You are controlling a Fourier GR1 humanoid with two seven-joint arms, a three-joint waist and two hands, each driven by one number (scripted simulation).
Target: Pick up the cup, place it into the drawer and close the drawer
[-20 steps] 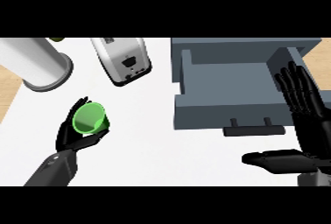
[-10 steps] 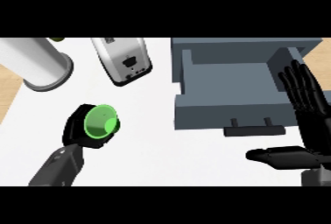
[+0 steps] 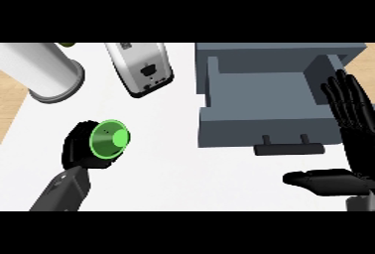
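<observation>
A green cup [image 3: 110, 140] is held at the lower left, tilted so its open mouth faces the view. My left hand [image 3: 77, 147] is curled round it from behind, mostly hidden by the cup. The grey drawer [image 3: 242, 130] stands pulled out at the right, its inside bare, a dark handle [image 3: 288, 148] on its front. My right hand [image 3: 354, 144] rests open at the right edge, fingers straight up beside the drawer's right wall, thumb pointing left below the handle.
A white cylinder [image 3: 40, 69] stands at the back left. A silver toaster-like appliance [image 3: 141, 67] lies between it and the drawer. The counter's wooden left edge [image 3: 9, 101] shows beside the cylinder.
The left hand has carried the cup a little to the right and turned it, so its mouth now faces up toward the view. The right hand has drifted a little to the right.
</observation>
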